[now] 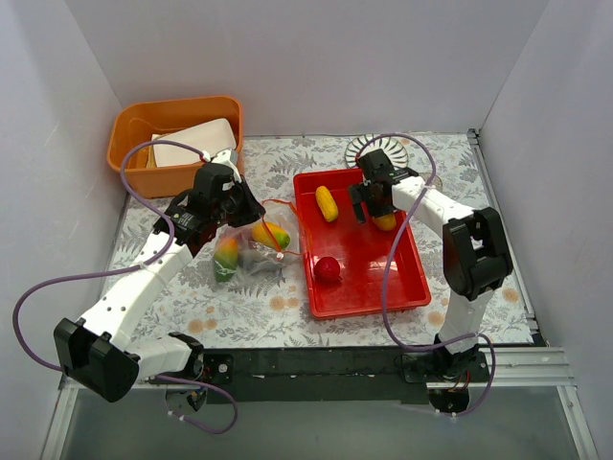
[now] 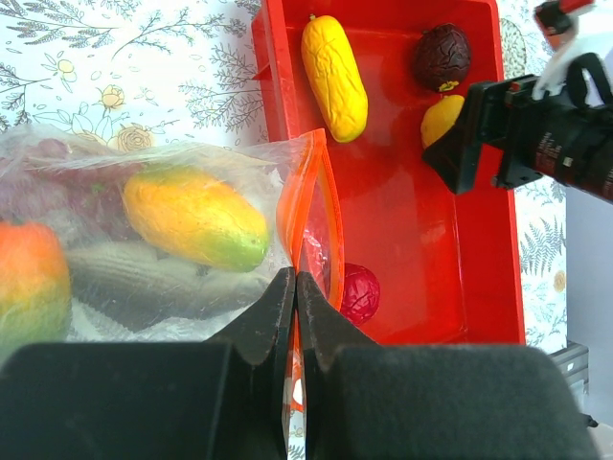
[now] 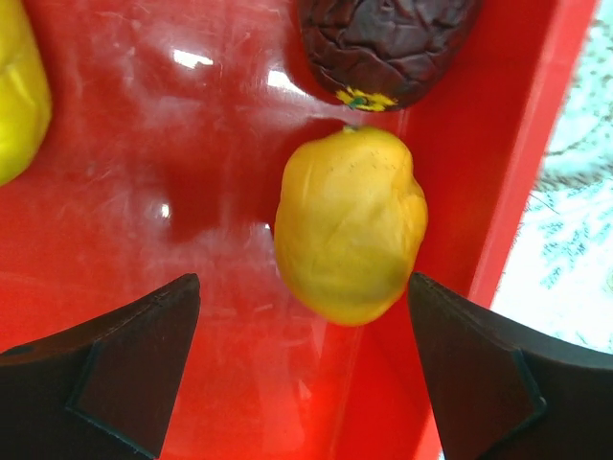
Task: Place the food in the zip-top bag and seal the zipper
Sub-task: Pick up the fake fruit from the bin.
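The zip-top bag [image 1: 251, 251], holding two mangoes [image 2: 196, 218] and a fish-like piece [image 2: 144, 283], lies just left of the tray [image 1: 374, 278], where corn [image 1: 327, 202] sits back-left, a plum [image 2: 442, 56] and mango [image 3: 350, 225] back-right, an apple [image 1: 328, 268] front-left.

white arms [image 1: 134, 287], black joints [image 1: 96, 359], purple cables [image 1: 15, 326].

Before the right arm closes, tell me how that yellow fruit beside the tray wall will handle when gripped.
The yellow fruit looks rounded and smooth, so it may roll or slip from between the open fingers. It lies close to the tray wall, next to the dark plum, so a push would probably jam it there or nudge the plum.
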Robot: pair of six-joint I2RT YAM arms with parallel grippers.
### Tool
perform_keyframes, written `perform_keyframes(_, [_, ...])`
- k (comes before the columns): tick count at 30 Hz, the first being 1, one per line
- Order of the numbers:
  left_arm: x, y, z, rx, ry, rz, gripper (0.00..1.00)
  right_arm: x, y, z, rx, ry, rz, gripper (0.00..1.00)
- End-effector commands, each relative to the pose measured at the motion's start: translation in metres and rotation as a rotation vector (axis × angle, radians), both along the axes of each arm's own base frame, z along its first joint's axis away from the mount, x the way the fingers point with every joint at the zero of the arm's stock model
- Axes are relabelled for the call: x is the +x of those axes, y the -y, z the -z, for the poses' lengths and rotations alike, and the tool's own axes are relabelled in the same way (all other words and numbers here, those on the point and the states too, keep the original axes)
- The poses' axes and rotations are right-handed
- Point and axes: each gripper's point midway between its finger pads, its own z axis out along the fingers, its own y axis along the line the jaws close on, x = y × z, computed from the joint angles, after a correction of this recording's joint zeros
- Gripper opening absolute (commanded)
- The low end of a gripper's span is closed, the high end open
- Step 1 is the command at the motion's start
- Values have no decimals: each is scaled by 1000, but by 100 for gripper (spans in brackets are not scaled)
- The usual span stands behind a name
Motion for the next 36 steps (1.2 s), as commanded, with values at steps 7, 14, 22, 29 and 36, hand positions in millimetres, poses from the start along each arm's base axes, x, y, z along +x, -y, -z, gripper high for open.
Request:
perform_keyframes(7, [-1, -3, -11, 1, 34, -6, 0, 19, 6, 12, 2, 39, -14, 70])
perform_keyframes(14, [0, -5, -10, 10, 35, -14, 0, 14, 5, 22, 16, 18, -32, 71])
perform_keyframes(22, [-1, -8, -9, 11, 32, -26, 0, 19, -6, 29, 60, 4, -48, 76])
perform_keyframes(29, [-3, -10, -7, 20, 30, -29, 0, 16, -11, 38, 76, -21, -63, 73])
perform_keyframes(36, [-3, -9, -8, 15, 32, -29, 0, 6, -25, 27, 177, 9, -112, 55])
